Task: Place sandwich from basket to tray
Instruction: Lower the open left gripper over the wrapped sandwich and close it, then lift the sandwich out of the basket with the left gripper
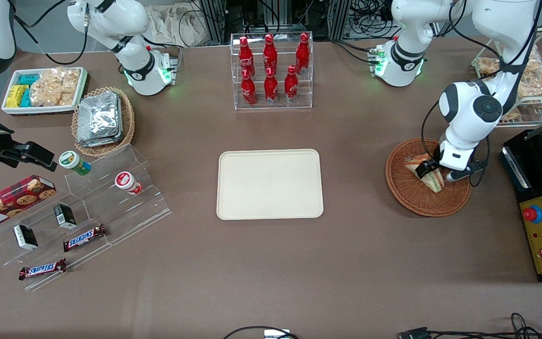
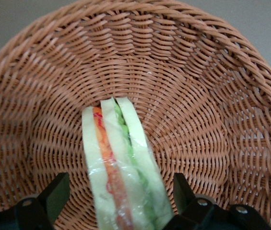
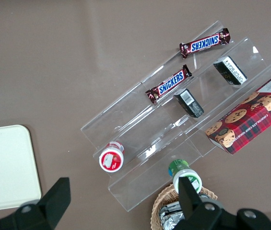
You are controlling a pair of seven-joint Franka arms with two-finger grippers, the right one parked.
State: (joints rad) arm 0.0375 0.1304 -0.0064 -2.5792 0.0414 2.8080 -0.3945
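From the front, my gripper [image 1: 433, 172] is down inside the wicker basket [image 1: 407, 197] at the working arm's end, over the wedge sandwich [image 1: 422, 168]; the cream tray [image 1: 270, 184] lies bare, well apart.

At my wrist, my fingers [image 2: 53, 194] stand wide, straddling the sandwich [image 2: 121, 167] without touching. I judge this the grasp: closing, then lifting toward the tray.

- I'm seeing the glossy white, rounded left arm [image 1: 468, 110] showing dark grey joint caps and trailing thin black cables.
- Its base is glowing green.
- I'm viewing the black two-finger gripper [image 1: 433, 168] showing silver screws; its fingers [image 2: 56, 191] are standing apart.
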